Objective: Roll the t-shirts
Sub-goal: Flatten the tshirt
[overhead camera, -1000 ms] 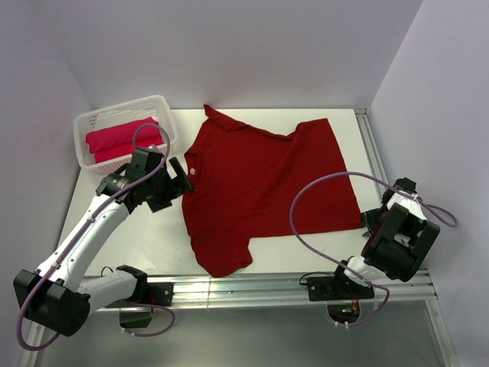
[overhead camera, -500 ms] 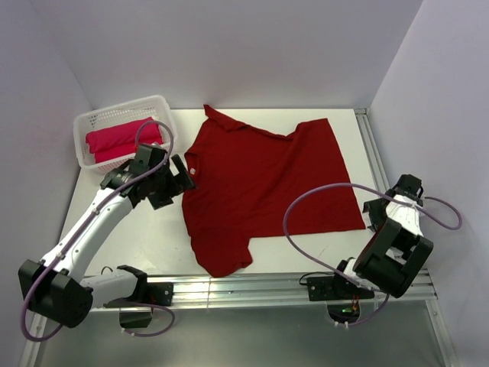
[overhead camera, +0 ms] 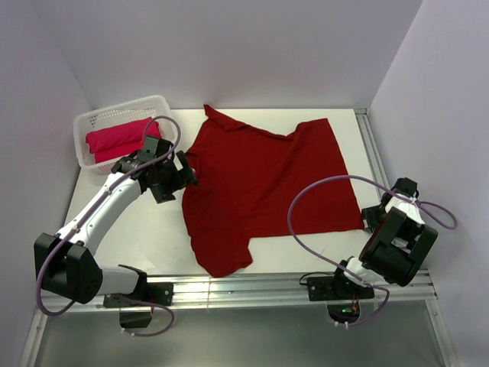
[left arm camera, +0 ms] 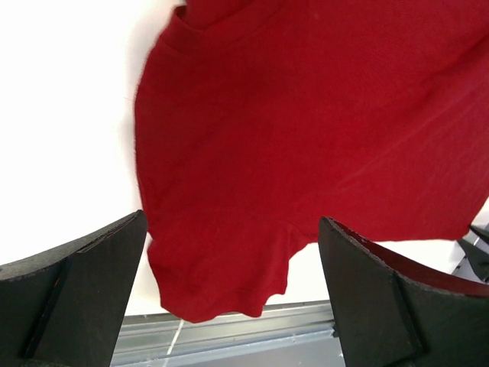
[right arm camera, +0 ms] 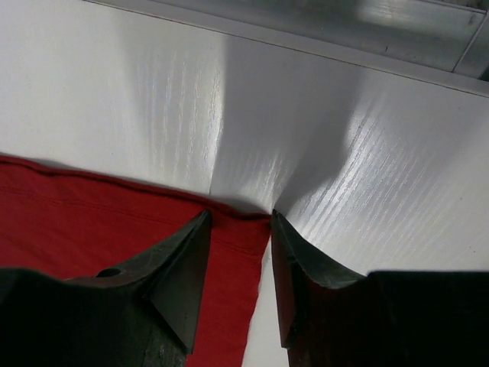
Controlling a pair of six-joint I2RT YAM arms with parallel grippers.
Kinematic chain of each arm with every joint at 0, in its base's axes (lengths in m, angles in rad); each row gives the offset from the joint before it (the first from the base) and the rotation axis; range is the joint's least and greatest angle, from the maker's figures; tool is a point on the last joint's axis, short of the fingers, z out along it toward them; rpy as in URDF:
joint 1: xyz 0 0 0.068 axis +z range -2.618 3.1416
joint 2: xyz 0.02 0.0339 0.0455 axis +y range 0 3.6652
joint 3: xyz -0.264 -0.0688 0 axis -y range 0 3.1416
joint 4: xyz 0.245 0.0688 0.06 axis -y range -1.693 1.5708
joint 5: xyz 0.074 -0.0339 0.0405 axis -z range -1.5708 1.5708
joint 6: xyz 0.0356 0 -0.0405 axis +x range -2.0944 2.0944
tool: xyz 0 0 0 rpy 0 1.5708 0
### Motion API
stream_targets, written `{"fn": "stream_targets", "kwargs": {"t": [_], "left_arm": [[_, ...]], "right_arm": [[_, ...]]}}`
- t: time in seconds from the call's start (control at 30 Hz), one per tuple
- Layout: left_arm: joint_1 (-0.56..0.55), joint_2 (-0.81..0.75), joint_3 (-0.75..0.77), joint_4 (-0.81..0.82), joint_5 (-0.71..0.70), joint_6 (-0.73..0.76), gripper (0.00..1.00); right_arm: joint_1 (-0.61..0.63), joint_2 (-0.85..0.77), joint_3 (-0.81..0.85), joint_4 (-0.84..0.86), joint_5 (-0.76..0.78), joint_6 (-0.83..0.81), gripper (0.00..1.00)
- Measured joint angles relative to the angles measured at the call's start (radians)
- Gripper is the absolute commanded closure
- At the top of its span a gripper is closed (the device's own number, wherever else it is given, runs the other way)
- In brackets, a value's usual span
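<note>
Fingers [right arm camera: 179, 264] of the right gripper [right arm camera: 239, 218], slightly parted, straddle the dark crimson cloth t-shirt's [right arm camera: 99, 222] hem corner; left gripper [left arm camera: 231, 218] gapes by its neck.

You see a plain dark crimson cloth t-shirt [overhead camera: 267, 183] on the white table [overhead camera: 145, 229]. Far left, the white plastic lattice basket [overhead camera: 126, 107] holds a brighter pinkish-red cloth t-shirt [overhead camera: 114, 141].

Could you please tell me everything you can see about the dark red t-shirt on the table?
The dark red t-shirt is soft, short-sleeved cloth, spread flat on the white table, neck toward the left, hem toward the right, one sleeve pointing at the near edge. The right gripper has its open jaws astride the near hem corner; the left gripper hovers open by the neck.
</note>
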Motion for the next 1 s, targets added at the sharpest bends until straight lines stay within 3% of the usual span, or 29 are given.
{"fn": "stream_targets", "kwargs": {"t": [0.13,0.2,0.3,0.4,0.57,0.77,1.0], "left_arm": [[0.03,0.006,0.0,0.0,0.004,0.018,0.0],[0.039,0.006,0.003,-0.001,0.004,0.024,0.01],[0.042,0.006,0.003,-0.002,0.005,0.03,0.01],[0.043,0.006,0.003,-0.002,0.011,0.035,0.0],[0.045,0.004,0.003,-0.006,0.024,0.045,0.01],[0.05,-0.037,-0.021,-0.042,0.051,0.054,0.0],[0.043,-0.126,-0.271,-0.009,0.234,0.044,0.04]], "right_arm": [[0.001,-0.002,0.0,0.003,0.003,0.006,0.45],[0.003,-0.01,-0.003,0.009,0.003,0.004,0.47],[0.002,-0.028,-0.022,0.015,0.008,0.001,0.56],[0.002,-0.029,-0.029,0.016,0.011,-0.002,0.76],[0.004,-0.016,-0.025,0.024,0.0,0.006,1.0],[0.011,0.013,0.01,-0.016,0.012,0.021,1.0],[0.015,0.014,0.02,-0.043,0.012,0.062,1.0]]}}
